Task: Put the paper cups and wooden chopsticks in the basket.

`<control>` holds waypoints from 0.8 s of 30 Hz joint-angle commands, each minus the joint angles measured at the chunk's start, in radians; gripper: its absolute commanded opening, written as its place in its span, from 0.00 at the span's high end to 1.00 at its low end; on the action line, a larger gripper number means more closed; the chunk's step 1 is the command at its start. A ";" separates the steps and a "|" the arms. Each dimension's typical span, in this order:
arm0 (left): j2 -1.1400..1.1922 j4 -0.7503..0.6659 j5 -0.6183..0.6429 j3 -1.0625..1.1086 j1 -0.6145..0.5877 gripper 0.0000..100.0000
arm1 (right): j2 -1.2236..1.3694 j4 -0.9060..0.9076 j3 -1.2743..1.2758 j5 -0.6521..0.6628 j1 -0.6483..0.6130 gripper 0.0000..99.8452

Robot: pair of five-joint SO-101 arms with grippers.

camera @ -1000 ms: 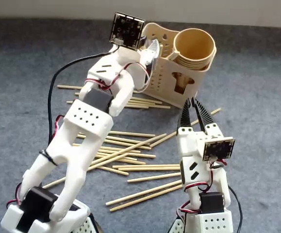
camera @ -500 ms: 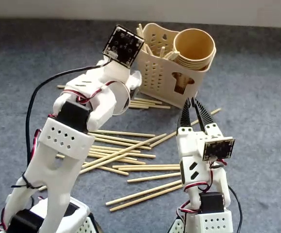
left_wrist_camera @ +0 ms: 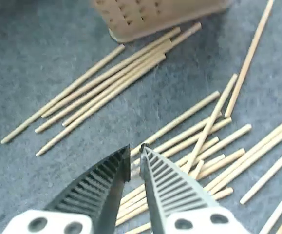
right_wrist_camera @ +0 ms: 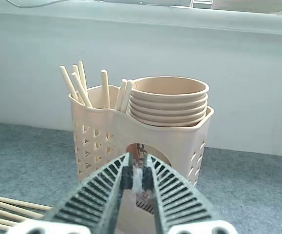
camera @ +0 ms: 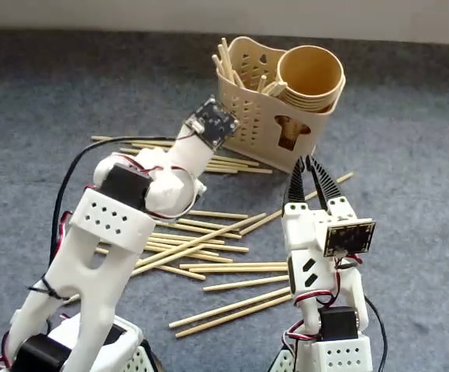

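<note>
The perforated beige plastic basket point(camera: 282, 132) stands at twelve o'clock on the grey, felt-like bench point(camera: 418, 201). Nested paper cups point(camera: 311, 74) fill its three-o'clock compartment, and a few slim wooden sticks point(camera: 226, 60) stand on end in the other. Many more chopsticks point(camera: 240, 266) lie scattered flat mid-bench. The ribbed, pointed left jaws hang over them, clenched and empty. The right jaws, pinched together on nothing, point at the basket.

Loose chopsticks point(camera: 240, 266) crowd the near carpet point(camera: 410, 194); the basket point(camera: 263, 128) blocks the way beyond them.
</note>
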 commanded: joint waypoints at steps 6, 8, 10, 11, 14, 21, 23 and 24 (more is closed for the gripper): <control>-0.035 -0.161 -0.124 0.343 -0.056 0.90 | -0.012 -0.005 0.090 0.014 -0.019 0.95; -0.035 -0.186 -0.126 0.390 -0.054 0.90 | -0.012 -0.005 0.090 0.014 -0.019 0.95; -0.035 -0.212 -0.143 0.429 -0.051 0.90 | -0.012 -0.005 0.090 0.014 -0.019 0.95; -0.035 -0.227 -0.170 0.450 -0.042 0.90 | -0.012 -0.005 0.090 0.014 -0.019 0.95; -0.035 -0.278 -0.204 0.526 -0.025 0.90 | -0.012 -0.005 0.090 0.014 -0.019 0.95; -0.035 -0.328 -0.204 0.604 -0.012 0.90 | -0.012 -0.005 0.090 0.014 -0.019 0.95; -0.033 -0.328 -0.204 0.607 0.001 0.90 | -0.012 -0.005 0.090 0.014 -0.019 0.95; -0.033 -0.328 -0.204 0.607 0.008 0.90 | -0.012 -0.005 0.090 0.014 -0.019 0.95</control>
